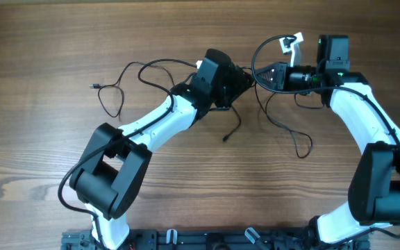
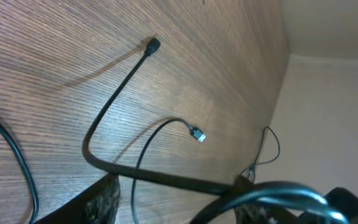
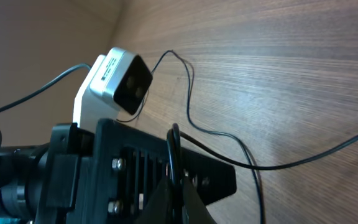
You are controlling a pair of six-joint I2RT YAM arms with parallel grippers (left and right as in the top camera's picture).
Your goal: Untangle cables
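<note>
The cables lie as thin black strands across the wooden table. One strand (image 1: 120, 87) trails left, and loops (image 1: 287, 128) spread to the right. A raised loop ends at a white wrist camera. My left gripper (image 1: 243, 78) and right gripper (image 1: 259, 75) meet at the tangle near the table's far middle. In the left wrist view the left gripper (image 2: 176, 186) is open, and a black cord (image 2: 95, 124) with a black plug (image 2: 153, 45) runs across the gap between its fingers. A thin cord with a silver plug (image 2: 197, 135) lies beyond. The right gripper (image 3: 178, 186) is shut on a thin black cable (image 3: 175, 149).
The left arm's black gripper body and white wrist camera (image 3: 120, 78) sit directly in front of the right gripper. Thicker arm wiring (image 2: 278, 193) crosses by the left gripper's right finger. A pale wall (image 2: 328, 112) rises past the table's far edge.
</note>
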